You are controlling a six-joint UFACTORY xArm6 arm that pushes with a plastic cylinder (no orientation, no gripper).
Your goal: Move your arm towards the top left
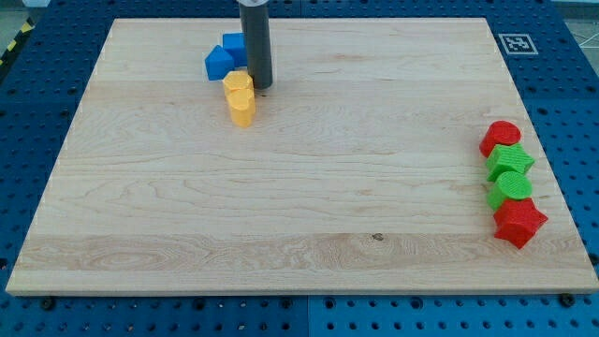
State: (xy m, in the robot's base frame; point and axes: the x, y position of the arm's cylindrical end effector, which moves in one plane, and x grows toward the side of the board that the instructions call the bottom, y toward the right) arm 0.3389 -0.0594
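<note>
My tip (261, 86), bare and grasping nothing, sits top-centre touching the yellow block's (241, 96) right side, the board's (140, 56) top-left corner lying leftward past the blue blocks (225, 58).

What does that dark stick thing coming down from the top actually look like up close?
It is a plain, straight, round rod, dark grey to black with a slight sheen, and a paler grey collar where it leaves the view's top. It shows no cables, markings or fingers. My tip is a blunt flat end, right beside the yellow blocks.

No readable text; only a square marker tag (513, 42) beside the board's top-right corner.
</note>
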